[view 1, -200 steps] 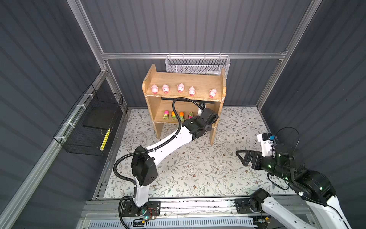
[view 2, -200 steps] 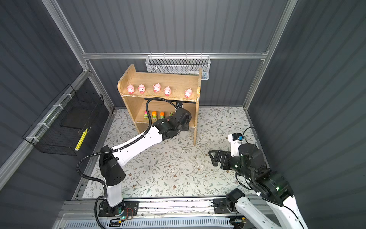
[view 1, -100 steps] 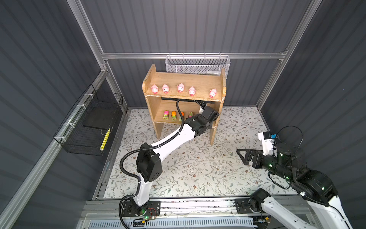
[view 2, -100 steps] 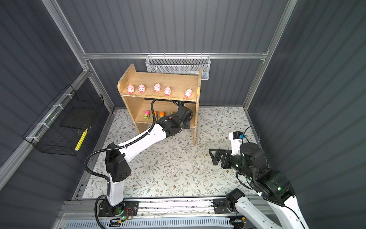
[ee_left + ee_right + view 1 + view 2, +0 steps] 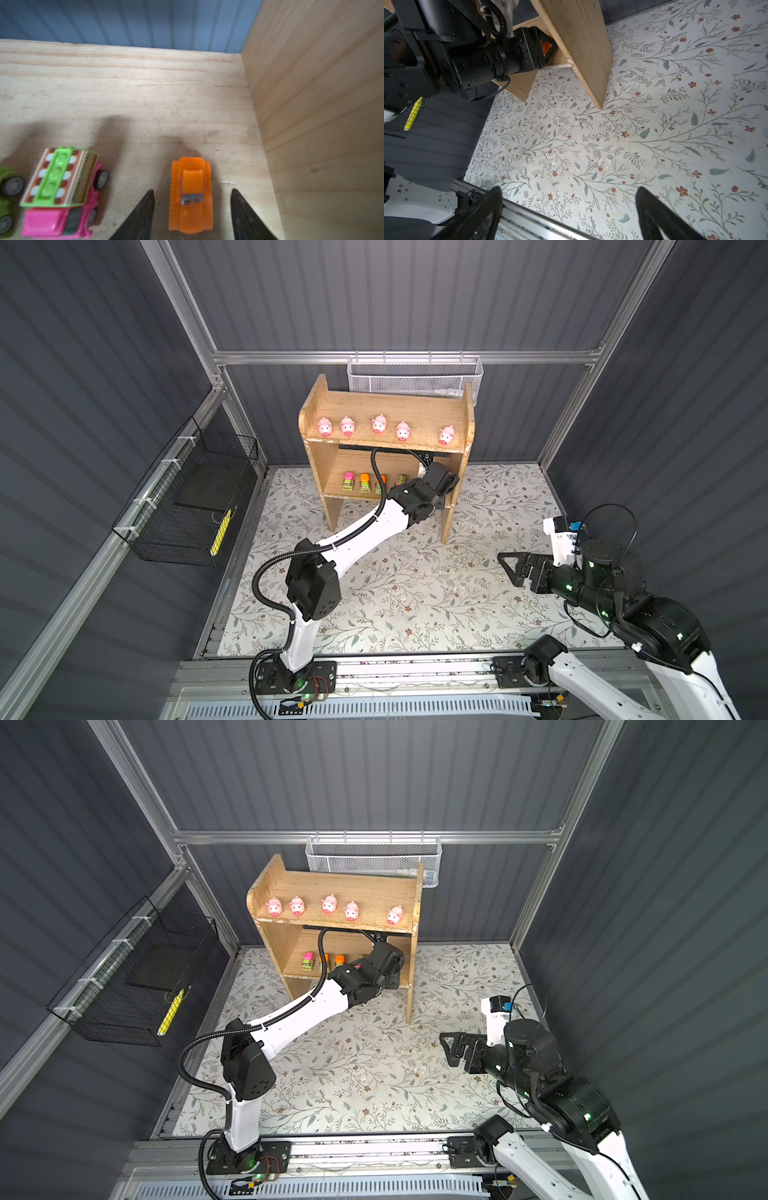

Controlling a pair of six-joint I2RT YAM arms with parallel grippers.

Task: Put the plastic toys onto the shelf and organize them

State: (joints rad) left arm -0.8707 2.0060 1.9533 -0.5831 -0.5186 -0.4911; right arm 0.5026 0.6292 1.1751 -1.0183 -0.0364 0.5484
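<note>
Toy: a small orange plastic tracked toy (image 5: pixel 191 207) is set on the lower board of the light wooden shelf (image 5: pixel 145 93), near its side wall.
Left gripper (image 5: pixel 192 190): opened, one jaw each side of the toy, not touching.
Right gripper (image 5: pixel 568 189): opened wide, nothing held.
Feel: judged light, hard, a bit slippy; best pinched on the ribbed sides.
Hidden: in both top views the toy is covered by the arm (image 5: pixel 365 531).

Likely lab cell: aluminium frame (image 5: pixel 282 357)
</note>
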